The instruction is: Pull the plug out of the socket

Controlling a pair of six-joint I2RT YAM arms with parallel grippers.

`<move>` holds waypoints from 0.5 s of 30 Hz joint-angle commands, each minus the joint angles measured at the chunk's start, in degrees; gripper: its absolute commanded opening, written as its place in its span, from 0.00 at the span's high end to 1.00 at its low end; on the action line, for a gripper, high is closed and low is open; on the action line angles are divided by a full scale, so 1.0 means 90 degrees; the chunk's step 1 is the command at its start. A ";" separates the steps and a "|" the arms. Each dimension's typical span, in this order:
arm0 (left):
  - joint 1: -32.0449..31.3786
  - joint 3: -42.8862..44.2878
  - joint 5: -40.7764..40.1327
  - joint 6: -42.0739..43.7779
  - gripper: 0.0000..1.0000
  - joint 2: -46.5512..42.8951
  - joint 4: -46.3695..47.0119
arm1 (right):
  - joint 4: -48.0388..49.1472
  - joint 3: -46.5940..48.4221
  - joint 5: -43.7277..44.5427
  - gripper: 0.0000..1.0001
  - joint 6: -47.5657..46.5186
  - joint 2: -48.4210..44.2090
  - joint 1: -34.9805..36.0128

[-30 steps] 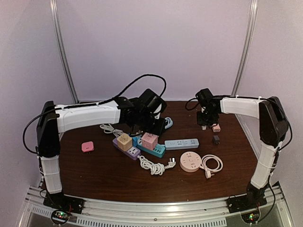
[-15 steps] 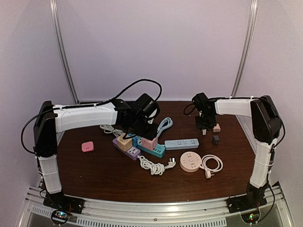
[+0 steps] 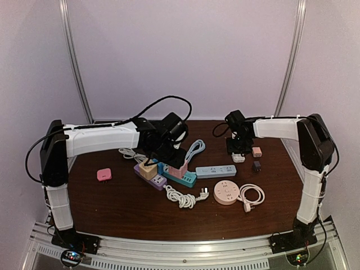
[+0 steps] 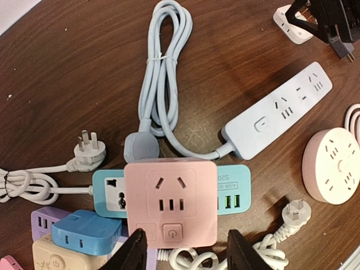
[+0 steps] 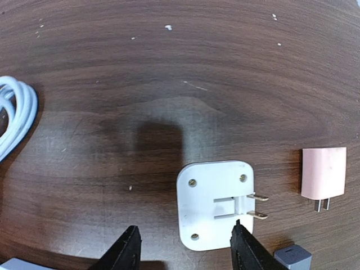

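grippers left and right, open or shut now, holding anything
Left gripper: open, holding nothing, fingers either side of the pink cube socket.
Right gripper: open, holding nothing, above the white plug adapter.

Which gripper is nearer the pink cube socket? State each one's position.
Left. The left gripper hangs open directly over the pink cube socket; the right gripper is across the table, above a white adapter.

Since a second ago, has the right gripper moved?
Yes. In the top view the right gripper has shifted left, away from the unmoved pink charger, and now sits over the white adapter.
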 commanded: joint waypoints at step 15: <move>0.0237 0.0557 0.0263 0.0705 0.29 0.0515 -0.0362 | 0.3371 -0.2093 -0.3525 0.53 0.1973 -0.1578 0.1100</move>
